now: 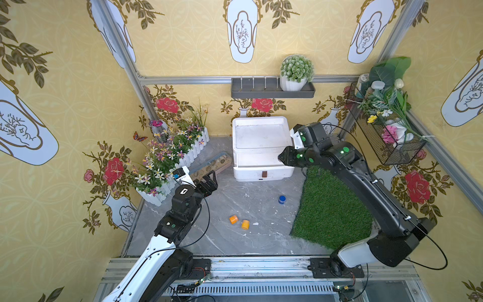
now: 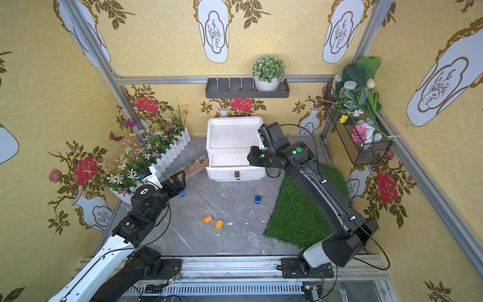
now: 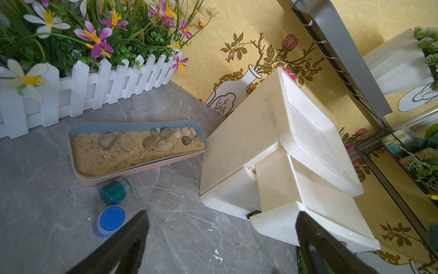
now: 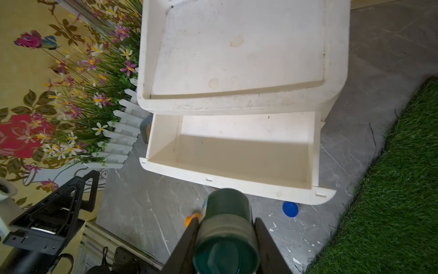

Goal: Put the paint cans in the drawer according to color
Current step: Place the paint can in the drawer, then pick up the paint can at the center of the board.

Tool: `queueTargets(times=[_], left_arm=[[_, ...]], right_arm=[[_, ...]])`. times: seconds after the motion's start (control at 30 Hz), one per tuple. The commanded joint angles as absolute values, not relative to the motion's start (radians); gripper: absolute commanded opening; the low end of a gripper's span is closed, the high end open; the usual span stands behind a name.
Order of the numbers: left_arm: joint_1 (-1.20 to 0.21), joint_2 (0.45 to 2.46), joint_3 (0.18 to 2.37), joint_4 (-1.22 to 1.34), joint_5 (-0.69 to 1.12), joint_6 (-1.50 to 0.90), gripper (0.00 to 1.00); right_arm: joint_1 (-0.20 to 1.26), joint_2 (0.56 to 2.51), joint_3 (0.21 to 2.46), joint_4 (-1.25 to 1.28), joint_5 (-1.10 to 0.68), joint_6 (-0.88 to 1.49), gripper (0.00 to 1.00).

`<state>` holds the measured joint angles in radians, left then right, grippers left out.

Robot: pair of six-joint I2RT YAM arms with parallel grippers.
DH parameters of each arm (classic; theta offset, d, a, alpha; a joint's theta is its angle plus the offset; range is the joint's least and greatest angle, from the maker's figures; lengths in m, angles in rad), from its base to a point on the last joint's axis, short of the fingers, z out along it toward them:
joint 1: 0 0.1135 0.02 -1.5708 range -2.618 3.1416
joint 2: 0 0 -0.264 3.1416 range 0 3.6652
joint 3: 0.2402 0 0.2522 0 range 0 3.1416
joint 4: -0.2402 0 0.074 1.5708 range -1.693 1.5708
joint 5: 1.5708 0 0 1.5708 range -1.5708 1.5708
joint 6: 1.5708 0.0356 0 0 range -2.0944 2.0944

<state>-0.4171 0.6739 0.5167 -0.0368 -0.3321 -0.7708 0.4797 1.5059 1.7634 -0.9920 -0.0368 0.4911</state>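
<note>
The right gripper (image 4: 226, 219) clamps a dark green can (image 4: 225, 227), seemingly just above the open drawer (image 4: 272, 188); the left gripper (image 3: 221, 213) gapes wide.

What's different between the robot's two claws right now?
The left gripper is spread wide and empty; the right gripper is shut on a dark green can. The left gripper hovers near the sand tray, with a blue can just ahead; the right gripper is at the open drawer. Both are black, with two fingers.
</note>
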Motion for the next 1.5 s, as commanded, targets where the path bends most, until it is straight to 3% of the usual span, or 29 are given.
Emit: queueTargets(times=[0.0,0.5,0.67,0.83,0.97,1.07,1.23,1.37,1.47], left_arm=[[-0.417,0.673,0.502,-0.043,-0.319,-0.779,0.98],[-0.414,0.752,0.536,-0.011,-0.289,-0.731,0.98],[-0.411,0.783,0.567,-0.046,-0.285,-0.685,0.98],[-0.356,0.891,0.642,-0.146,-0.220,-0.581,0.98],[-0.260,1.029,0.696,-0.234,-0.114,-0.516,0.96],[-0.224,1.154,0.746,-0.312,-0.134,-0.457,0.94],[-0.192,1.365,0.846,-0.409,-0.244,-0.385,0.82],[-0.187,1.493,0.907,-0.416,-0.259,-0.420,0.70],[-0.187,1.515,0.900,-0.367,-0.260,-0.497,0.68]], right_arm=[[0.480,1.571,1.820,-1.084,0.025,0.443,0.30],[0.461,1.747,1.948,-1.090,0.078,0.417,0.51],[0.460,1.690,1.942,-1.071,0.066,0.405,0.52],[0.460,1.309,1.550,-0.741,0.062,0.403,0.53],[0.454,0.916,1.056,-0.391,0.124,0.472,0.64],[0.435,0.727,0.798,-0.323,0.167,0.577,0.66],[0.402,0.624,0.592,-0.358,0.133,0.729,0.66],[0.399,0.642,0.575,-0.342,0.130,0.738,0.66],[0.396,0.688,0.612,-0.352,0.113,0.716,0.66]])
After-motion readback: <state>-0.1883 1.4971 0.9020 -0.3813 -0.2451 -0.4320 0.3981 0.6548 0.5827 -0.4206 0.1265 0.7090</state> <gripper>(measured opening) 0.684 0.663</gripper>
